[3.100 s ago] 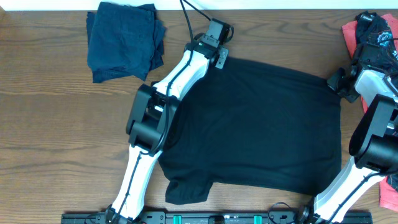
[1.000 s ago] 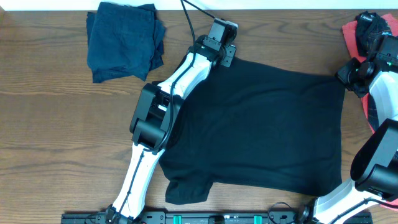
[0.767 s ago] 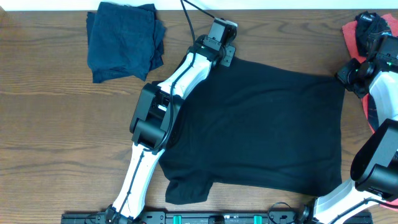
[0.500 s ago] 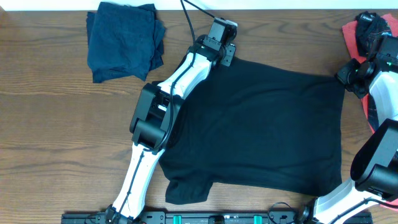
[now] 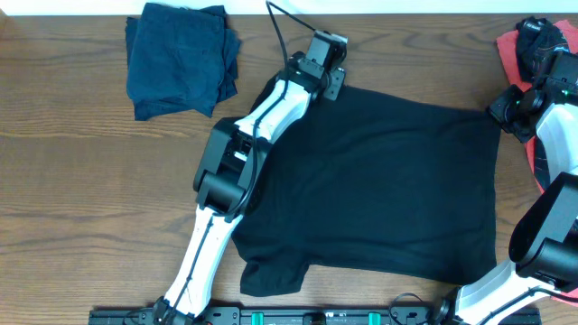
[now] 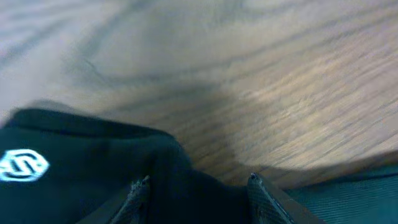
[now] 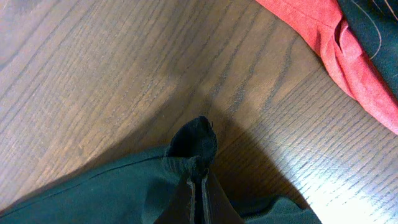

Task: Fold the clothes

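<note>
A black T-shirt (image 5: 379,181) lies spread flat across the middle of the table. My left gripper (image 5: 330,83) is at its far left corner. In the left wrist view the left gripper (image 6: 198,183) is open, and the shirt's edge (image 6: 74,180), which bears a small white logo (image 6: 22,165), lies loose between the spread fingers. My right gripper (image 5: 499,113) is at the shirt's far right corner. In the right wrist view the right gripper (image 7: 199,182) is shut on a pinched fold of the shirt (image 7: 196,143).
A folded pile of dark navy clothes (image 5: 181,59) sits at the far left. A heap of coral-red and black clothes (image 5: 528,45) lies at the far right, just behind my right gripper, its red cloth (image 7: 311,37) close by. Bare wood (image 5: 81,199) surrounds the shirt.
My left gripper's jaws have parted from the shirt corner, and the left arm has shifted slightly right. The right arm has risen, and the shirt has stayed in place.
</note>
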Tool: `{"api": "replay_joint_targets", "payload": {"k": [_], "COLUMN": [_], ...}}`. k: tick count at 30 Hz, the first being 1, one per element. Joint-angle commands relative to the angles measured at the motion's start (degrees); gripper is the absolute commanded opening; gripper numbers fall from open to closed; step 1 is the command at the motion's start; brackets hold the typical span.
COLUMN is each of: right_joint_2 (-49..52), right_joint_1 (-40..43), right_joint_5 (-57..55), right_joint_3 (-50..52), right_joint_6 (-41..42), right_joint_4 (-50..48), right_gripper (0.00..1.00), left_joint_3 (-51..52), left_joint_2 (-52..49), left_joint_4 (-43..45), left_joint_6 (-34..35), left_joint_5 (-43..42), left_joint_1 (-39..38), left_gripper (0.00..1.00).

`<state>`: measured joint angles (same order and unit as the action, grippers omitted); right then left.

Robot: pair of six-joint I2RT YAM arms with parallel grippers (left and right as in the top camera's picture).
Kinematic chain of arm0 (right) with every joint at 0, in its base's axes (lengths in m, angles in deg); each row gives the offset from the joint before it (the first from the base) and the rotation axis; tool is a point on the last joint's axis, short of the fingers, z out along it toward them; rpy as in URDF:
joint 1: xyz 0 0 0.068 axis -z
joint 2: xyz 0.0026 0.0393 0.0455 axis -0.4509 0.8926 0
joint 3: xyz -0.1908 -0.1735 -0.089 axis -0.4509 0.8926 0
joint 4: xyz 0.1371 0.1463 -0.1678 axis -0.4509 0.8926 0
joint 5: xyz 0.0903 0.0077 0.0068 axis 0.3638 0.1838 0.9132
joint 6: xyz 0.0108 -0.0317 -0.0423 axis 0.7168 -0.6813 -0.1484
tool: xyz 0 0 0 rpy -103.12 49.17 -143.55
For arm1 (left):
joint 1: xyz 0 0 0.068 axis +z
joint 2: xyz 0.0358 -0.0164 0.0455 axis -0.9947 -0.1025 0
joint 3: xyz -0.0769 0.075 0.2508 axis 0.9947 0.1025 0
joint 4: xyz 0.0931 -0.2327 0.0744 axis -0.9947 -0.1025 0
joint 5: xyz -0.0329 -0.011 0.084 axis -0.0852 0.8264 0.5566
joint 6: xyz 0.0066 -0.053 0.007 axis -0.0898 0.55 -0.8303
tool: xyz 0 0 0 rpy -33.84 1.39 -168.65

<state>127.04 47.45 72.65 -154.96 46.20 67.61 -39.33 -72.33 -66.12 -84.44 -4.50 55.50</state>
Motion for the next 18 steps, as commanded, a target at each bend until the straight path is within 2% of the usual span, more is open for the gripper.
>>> {"api": "replay_joint_targets", "payload": {"k": [1, 4, 8, 13, 18], "right_joint_2": [-1.55, -1.55, -1.55, -1.55, -1.55], "right_joint_1": [-0.52, -0.52, -0.52, -0.52, -0.52], "right_joint_5": [-1.18, -1.20, -1.75, -3.78, -3.78], "right_joint_3": [-0.11, -0.11, -0.09, -0.07, -0.07], "right_joint_6": [-1.14, -1.16, -1.53, -1.51, -1.18], "right_joint_4": [0.09, 0.22, 0.42, 0.96, 1.09], "right_gripper": [0.01, 0.01, 0.01, 0.01, 0.01], "left_joint_3": [-0.04, -0.04, -0.04, -0.04, -0.04], "left_joint_2": [-0.72, -0.72, -0.42, 1.95, 5.46], "left_joint_4": [0.79, 1.07, 0.83, 0.33, -3.54], "left_joint_6": [0.98, 0.96, 0.96, 1.16, 1.16], "left_joint_5": [0.55, 0.72, 0.74, 4.39, 7.63], "left_joint_1": [-0.02, -0.02, -0.02, -0.07, -0.02], "left_gripper": [0.51, 0.49, 0.34, 0.23, 0.21]}}
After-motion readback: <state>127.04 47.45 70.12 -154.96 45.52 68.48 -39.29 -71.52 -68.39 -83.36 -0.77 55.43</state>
